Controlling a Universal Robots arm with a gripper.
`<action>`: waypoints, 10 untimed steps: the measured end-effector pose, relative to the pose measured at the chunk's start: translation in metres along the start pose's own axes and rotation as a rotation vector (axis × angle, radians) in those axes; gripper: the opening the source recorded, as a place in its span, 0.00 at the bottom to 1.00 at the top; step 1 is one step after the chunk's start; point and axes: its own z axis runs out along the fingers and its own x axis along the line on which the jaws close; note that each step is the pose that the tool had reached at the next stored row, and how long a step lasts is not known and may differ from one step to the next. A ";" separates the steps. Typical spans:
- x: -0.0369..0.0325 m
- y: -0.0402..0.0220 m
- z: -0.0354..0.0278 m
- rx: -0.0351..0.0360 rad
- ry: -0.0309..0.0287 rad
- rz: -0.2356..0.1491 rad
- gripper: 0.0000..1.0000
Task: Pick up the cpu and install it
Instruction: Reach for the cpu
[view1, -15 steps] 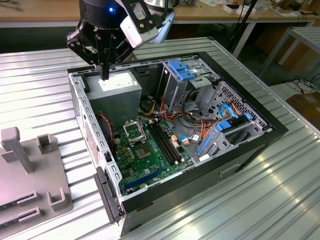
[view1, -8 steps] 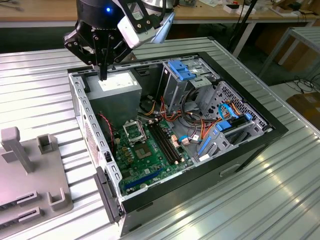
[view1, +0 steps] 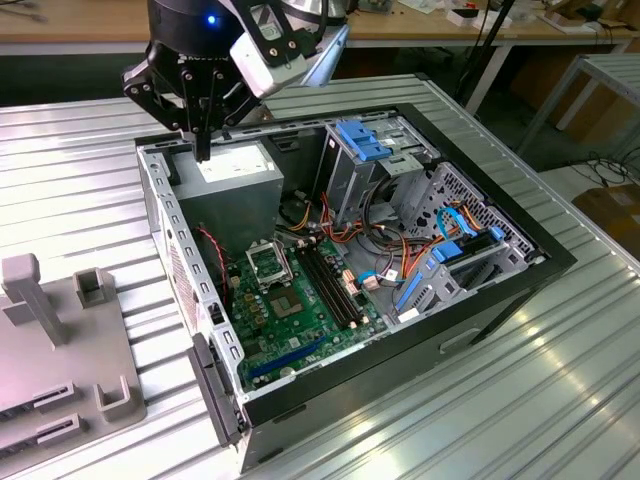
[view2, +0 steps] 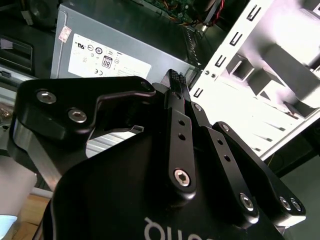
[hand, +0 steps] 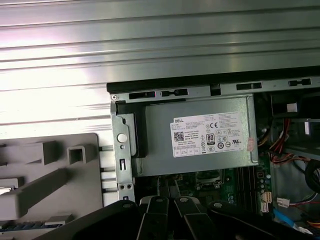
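Note:
My gripper (view1: 203, 148) hangs over the back corner of the open computer case (view1: 520, 262), at the exterior view's left. It is just above the grey power supply (view1: 238, 185). Its two black fingers point down and are pressed together, shut, with nothing visible between their tips in both wrist views (view2: 175, 80) (hand: 167, 187). The cpu is out of view. The silver-framed socket (view1: 268, 262) sits on the green motherboard (view1: 300, 320), lower in the case and apart from the gripper. Part of that socket (hand: 207, 176) peeks out below the power supply (hand: 200, 135).
A grey fixture tray (view1: 50, 350) with upright blocks lies on the ribbed metal table (view1: 520, 400) outside the case, at the exterior view's left. Inside the case are black memory slots (view1: 335, 280), orange and red cables (view1: 385, 245), and blue-tabbed drive bays (view1: 362, 140).

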 end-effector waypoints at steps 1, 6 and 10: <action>0.0004 0.0000 0.0000 0.0000 0.0002 0.000 0.11; 0.0025 -0.0002 0.0001 0.0001 0.0009 0.000 0.11; 0.0094 -0.0008 0.0006 0.0000 0.0010 0.000 0.11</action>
